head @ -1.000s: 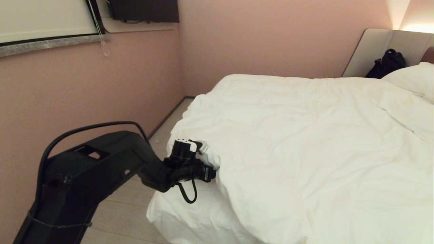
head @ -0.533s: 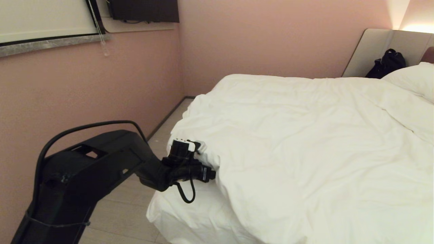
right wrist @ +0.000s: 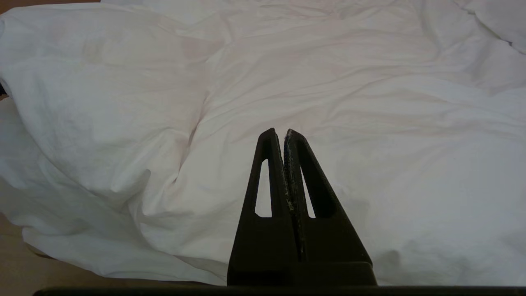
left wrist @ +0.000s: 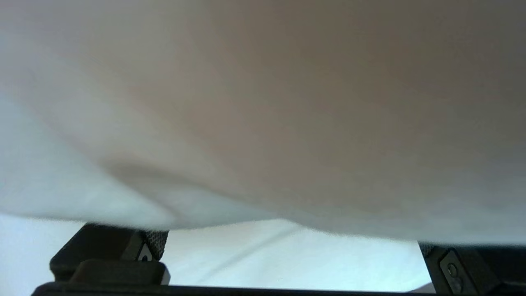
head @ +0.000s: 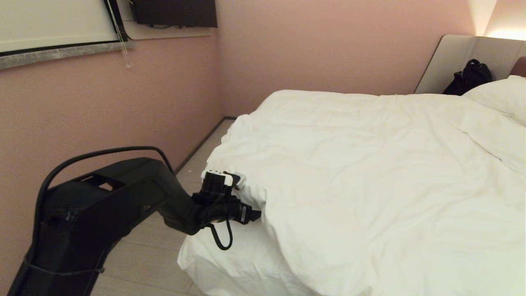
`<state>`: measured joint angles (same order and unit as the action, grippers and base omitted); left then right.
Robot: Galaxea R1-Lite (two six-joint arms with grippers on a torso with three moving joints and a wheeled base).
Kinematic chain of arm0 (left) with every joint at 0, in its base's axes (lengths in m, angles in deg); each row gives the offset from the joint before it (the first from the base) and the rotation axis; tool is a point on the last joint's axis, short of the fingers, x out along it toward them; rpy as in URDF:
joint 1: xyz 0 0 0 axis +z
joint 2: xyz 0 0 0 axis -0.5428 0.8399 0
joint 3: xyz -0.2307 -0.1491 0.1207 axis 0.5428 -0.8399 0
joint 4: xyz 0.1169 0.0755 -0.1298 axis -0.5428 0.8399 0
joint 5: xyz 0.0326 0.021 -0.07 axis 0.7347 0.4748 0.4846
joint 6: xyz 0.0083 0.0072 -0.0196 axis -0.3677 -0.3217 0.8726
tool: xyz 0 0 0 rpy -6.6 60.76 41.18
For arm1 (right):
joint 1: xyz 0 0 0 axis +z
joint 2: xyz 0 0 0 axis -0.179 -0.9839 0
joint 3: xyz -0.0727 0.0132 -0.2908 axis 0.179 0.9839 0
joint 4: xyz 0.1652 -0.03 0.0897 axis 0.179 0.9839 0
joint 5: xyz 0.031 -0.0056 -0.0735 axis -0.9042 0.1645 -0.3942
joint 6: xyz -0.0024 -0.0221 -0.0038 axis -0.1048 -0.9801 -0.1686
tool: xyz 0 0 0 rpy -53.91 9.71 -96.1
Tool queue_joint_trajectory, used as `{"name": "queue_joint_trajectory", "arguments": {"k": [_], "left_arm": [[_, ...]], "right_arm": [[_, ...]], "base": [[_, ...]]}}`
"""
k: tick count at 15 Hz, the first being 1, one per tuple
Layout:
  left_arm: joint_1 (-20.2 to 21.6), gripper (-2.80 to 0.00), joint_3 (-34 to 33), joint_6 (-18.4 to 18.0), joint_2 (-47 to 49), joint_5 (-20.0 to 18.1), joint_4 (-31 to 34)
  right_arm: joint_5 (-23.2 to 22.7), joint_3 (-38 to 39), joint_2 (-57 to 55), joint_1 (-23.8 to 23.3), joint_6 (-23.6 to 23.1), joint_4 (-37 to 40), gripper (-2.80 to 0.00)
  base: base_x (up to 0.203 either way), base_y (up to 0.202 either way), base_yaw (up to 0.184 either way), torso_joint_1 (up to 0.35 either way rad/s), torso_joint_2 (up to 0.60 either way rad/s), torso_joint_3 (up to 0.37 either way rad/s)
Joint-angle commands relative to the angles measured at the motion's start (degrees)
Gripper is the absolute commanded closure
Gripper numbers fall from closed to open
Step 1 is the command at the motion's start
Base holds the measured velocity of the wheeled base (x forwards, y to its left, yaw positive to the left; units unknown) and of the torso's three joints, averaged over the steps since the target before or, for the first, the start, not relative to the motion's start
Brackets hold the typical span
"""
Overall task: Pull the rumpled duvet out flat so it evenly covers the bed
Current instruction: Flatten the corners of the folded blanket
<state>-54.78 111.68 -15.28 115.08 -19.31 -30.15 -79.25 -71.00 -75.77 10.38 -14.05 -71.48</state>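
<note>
I am holding the left pincer [head: 255, 214] with jaws spread wide at the near corner of the bed [head: 230, 263], the duvet [head: 370, 172] edge draping just over its fingers [left wrist: 152, 246], while the right pincer [right wrist: 284, 132] is hanging pressed together above the duvet.

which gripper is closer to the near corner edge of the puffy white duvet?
Left. The left gripper is tucked under the puffy white duvet corner edge, fingers spread. The right gripper hangs shut above the duvet's top, apart from it.
</note>
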Motion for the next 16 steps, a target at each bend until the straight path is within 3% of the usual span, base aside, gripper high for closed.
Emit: {"name": "queue_joint_trajectory", "arguments": {"k": [1,9,16], "left_arm": [[0.0,-2.80,0.2,-2.0,1.3,0.0,-0.3],[1.6,-2.80,-3.4,-2.5,-1.5,1.5,-1.8],[3.7,-2.80,-2.5,-1.9,-2.0,2.5,-1.8]], "right_arm": [[0.0,0.0,0.0,0.0,0.0,0.0,0.00],[0.0,0.0,0.0,0.0,0.0,0.0,0.00],[0.0,0.0,0.0,0.0,0.0,0.0,0.00]], "base": [[0.000,0.000,0.000,0.000,0.00,0.000],[0.000,0.000,0.000,0.000,0.00,0.000],[0.000,0.000,0.000,0.000,0.00,0.000]]}}
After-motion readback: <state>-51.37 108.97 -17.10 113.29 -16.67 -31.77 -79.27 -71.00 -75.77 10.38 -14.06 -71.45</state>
